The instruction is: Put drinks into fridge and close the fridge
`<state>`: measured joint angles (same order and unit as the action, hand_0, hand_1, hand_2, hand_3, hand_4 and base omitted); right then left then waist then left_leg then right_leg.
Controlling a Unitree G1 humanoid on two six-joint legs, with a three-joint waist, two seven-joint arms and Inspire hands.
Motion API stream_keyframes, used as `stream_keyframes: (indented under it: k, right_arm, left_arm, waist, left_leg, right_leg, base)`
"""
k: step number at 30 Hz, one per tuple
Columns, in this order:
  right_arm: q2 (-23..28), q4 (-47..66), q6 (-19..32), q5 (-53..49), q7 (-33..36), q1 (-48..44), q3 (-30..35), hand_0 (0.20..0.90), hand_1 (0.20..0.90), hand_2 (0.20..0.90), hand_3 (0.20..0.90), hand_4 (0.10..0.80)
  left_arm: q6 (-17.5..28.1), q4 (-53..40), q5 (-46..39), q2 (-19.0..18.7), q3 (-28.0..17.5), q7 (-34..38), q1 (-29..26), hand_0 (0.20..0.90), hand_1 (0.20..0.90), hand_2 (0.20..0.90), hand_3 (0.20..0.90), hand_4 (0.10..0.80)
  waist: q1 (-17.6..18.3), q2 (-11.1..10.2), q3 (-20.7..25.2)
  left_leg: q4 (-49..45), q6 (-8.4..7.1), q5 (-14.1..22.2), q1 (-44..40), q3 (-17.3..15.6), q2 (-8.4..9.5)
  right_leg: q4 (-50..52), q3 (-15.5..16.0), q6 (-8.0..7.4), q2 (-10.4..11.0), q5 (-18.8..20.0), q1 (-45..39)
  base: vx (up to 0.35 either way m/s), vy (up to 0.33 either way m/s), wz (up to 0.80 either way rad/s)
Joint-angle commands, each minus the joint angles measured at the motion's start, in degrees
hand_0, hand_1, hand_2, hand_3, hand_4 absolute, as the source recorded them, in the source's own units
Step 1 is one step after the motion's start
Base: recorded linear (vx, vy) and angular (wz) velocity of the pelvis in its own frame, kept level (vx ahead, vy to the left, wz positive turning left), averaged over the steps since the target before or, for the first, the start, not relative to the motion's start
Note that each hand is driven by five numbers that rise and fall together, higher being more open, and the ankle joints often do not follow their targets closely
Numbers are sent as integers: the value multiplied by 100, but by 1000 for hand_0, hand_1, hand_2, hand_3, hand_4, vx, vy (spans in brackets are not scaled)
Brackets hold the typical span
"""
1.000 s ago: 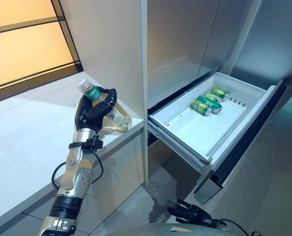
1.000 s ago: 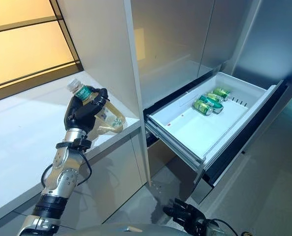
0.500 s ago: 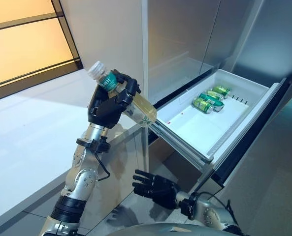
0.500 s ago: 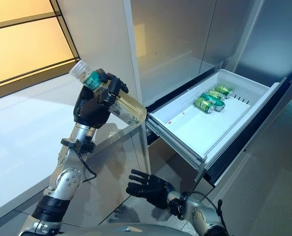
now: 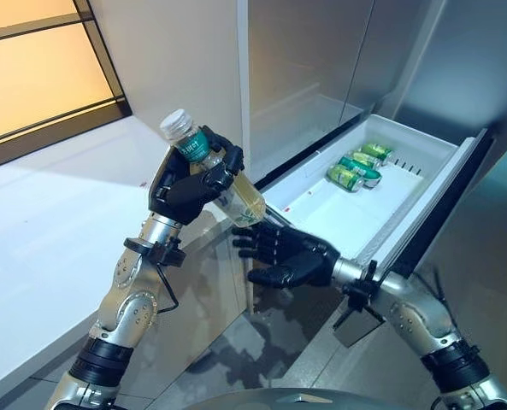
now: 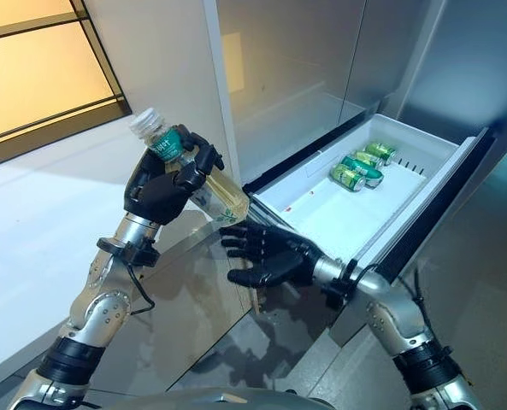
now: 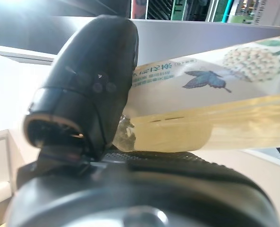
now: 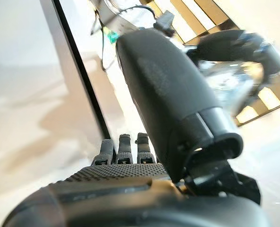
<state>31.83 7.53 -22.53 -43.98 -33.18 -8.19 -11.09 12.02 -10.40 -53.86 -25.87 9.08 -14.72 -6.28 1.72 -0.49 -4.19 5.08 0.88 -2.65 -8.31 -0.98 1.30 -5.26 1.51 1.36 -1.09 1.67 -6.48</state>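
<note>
My left hand (image 5: 185,184) is shut on a clear bottle (image 5: 244,195) of yellow drink with a white cap and green label, held tilted in the air beside the white counter (image 5: 56,231); the bottle also shows in the left wrist view (image 7: 215,109). My right hand (image 5: 283,256) is open with fingers spread just below the bottle's bottom end, not touching it as far as I can see. Behind them the fridge's white drawer (image 5: 407,205) stands pulled out, with green cans (image 5: 356,166) lying at its far end.
The fridge's grey front (image 5: 313,60) rises behind the drawer. A white cabinet wall (image 5: 176,60) stands at the counter's right end. A dark-framed window (image 5: 39,77) runs along the counter's back. Grey floor (image 5: 484,290) lies below the drawer.
My right hand has risen from low by the floor to just under the bottle. My left hand has kept the bottle lifted off the counter and tilted toward the drawer.
</note>
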Motion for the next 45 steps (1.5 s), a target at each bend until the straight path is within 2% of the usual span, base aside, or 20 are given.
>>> stream_keyframes:
  k: [1,10,18,22,34,41,45]
  right_arm:
    - [28,598,398,-665,-15,-681,365,900,900,900,900,800]
    - [354,804,111,-690,220,-1077,393,900,900,900,900,800]
    - [484,934,-169,-828,342,-1380,79,900,900,900,900,800]
    - [625,1015,-100,-909,313,-1690,-145,900,900,900,900,800]
    - [540,983,-465,-894,210,-2069,-855,900,900,900,900,800]
    - [377,933,-605,-1390,504,-2259,-1106,900,900,900,900,800]
    - [247,961,-869,-1924,663,-2282,-1267,900,900,900,900,800]
  left_arm:
    - [498,-170,-11,-135,-258,-123,-1126,300,300,300,200,100]
    - [400,-294,183,-254,-47,-201,-1365,300,300,300,200,100]
    - [350,-513,728,-431,240,-44,-1642,300,300,300,200,100]
    - [315,-342,1091,-600,476,103,-1813,300,300,300,200,100]
    - [154,-83,1275,-509,1170,44,-2158,300,300,300,200,100]
    - [51,4,1244,-457,1449,15,-2255,300,300,300,200,100]
    - [195,87,1474,-442,1601,149,-2293,300,300,300,200,100]
  waist:
    - [110,-196,447]
    - [164,-230,455]
    - [176,-242,452]
    - [169,-251,448]
    - [180,-257,427]
    - [189,-242,419]
    - [171,-246,425]
  left_leg:
    - [-8,99,331,69,98,166]
    - [-8,88,288,97,74,158]
    - [-8,82,294,85,66,145]
    - [-8,83,295,81,70,147]
    - [-8,108,319,43,53,149]
    - [-8,106,312,21,18,143]
    - [-8,110,303,34,21,141]
  right_leg:
    - [26,32,-343,151,80,-62]
    - [27,-36,-347,154,135,-21]
    - [30,-50,-346,140,131,-32]
    - [35,-55,-349,132,127,-32]
    - [71,-77,-359,132,77,-58]
    - [82,-83,-357,122,76,-79]
    - [85,-67,-358,115,69,-70]
  base:
    - [-20,-6,-6]
    - [-14,-3,-2]
    - [0,0,0]
    - [0,0,0]
    - [0,0,0]
    - [0,0,0]
    - [0,0,0]
